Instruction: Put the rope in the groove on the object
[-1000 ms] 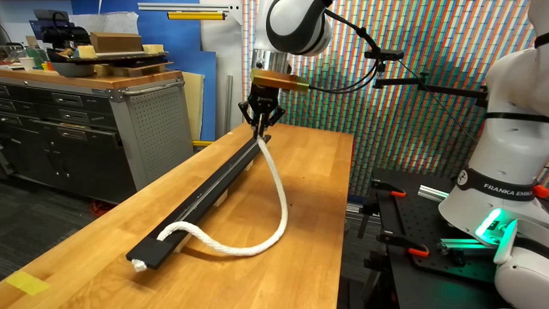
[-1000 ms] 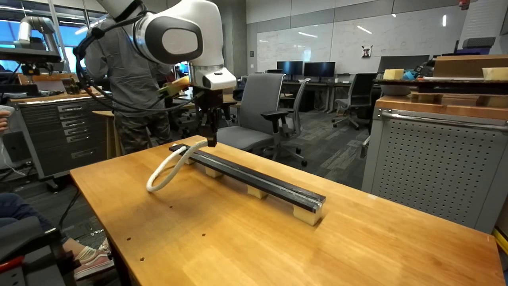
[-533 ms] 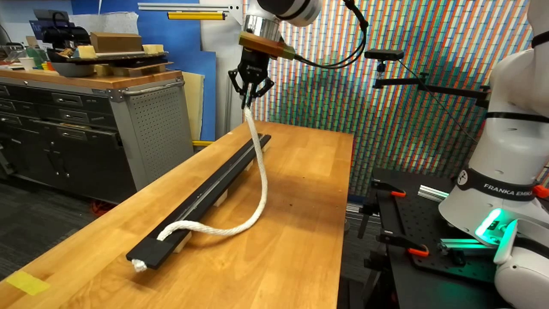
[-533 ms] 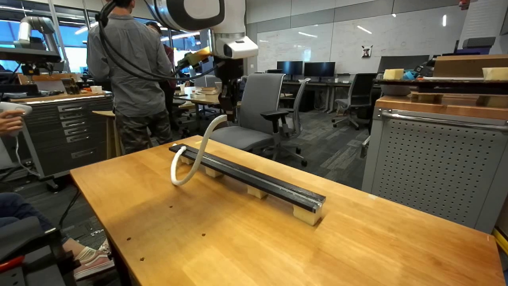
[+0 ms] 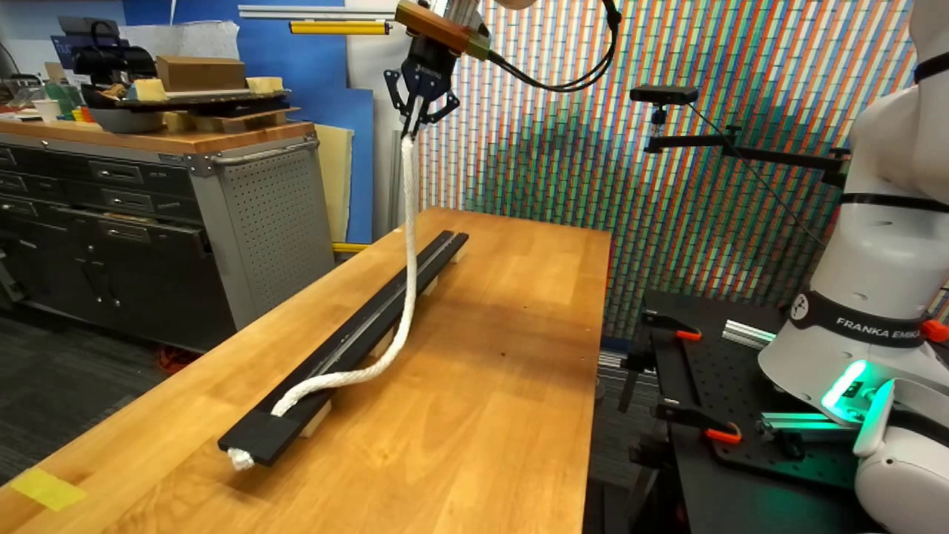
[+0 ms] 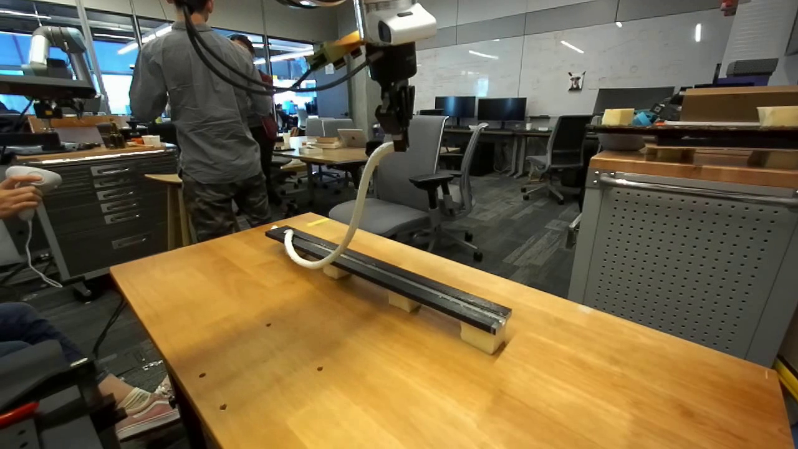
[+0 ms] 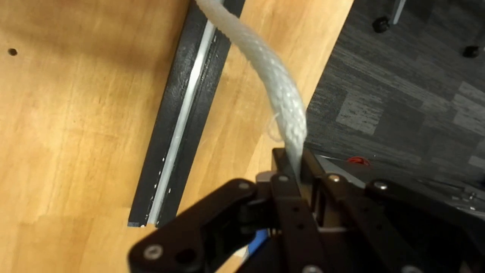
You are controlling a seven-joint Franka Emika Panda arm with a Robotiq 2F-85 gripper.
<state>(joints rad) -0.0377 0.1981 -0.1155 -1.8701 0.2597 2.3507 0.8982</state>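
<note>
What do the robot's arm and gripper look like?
The arm is white and rounded, with black bands, "FRANKA" lettering and a glowing green light low down. Black cables loop beside it. The gripper is black, with angular links and silvery screws.

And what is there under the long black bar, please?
In both exterior views, pale blocks sit between the black bar and the table, with gaps between them. The bar's underside is hidden, so I cannot tell whether the blocks are fastened to it.

FRANKA EMIKA (image 5: 882, 328) on the black band (image 5: 864, 317) round the robot arm (image 5: 875, 252), far right of frame; lettering on the claw (image 5: 409, 136) is mush.
</note>
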